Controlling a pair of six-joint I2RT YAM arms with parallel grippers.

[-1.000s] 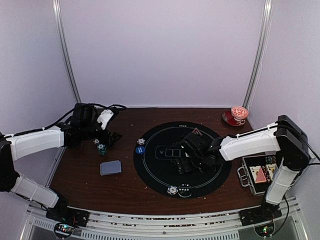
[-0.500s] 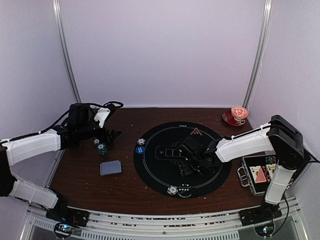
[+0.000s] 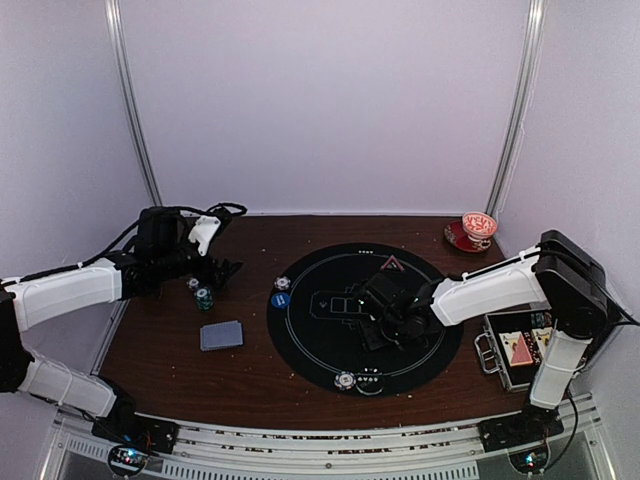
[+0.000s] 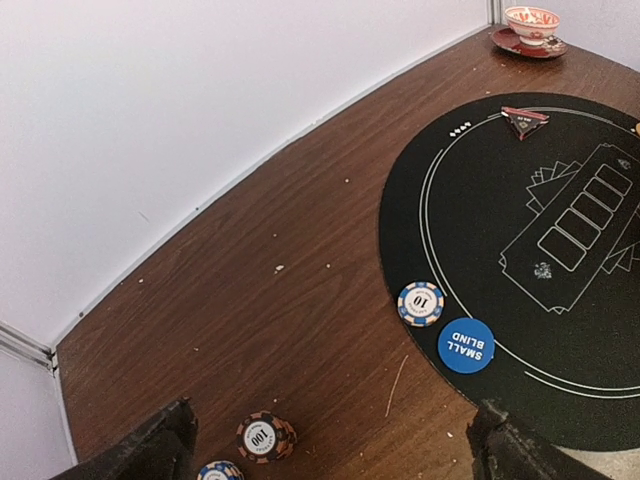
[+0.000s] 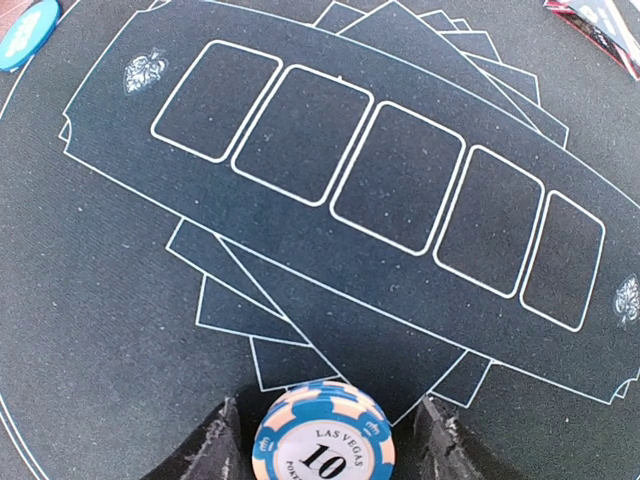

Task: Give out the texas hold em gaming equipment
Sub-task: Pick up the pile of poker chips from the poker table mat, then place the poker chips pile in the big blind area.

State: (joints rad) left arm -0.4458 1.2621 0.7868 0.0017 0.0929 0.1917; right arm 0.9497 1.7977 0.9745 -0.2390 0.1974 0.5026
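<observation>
**Chip Between My Fingers, Table Half Set**

A blue-and-white "10" chip (image 5: 323,435) sits on the black mat (image 5: 120,300) at the bottom of my right-wrist view. My right gripper (image 5: 325,455) straddles it, fingers spread with a sliver of gap either side, not yet pinching. At the mat's left edge in the top view lie a second "10" chip (image 4: 421,304) and the SMALL BLIND disc (image 4: 466,346); farther left, a "100" chip (image 4: 265,437) and grey-blue cards (image 3: 221,335). My left gripper (image 4: 330,455) hangs wide apart, empty. The mat's five card boxes (image 5: 385,190) are bare: roughly midway, I judge.
</observation>
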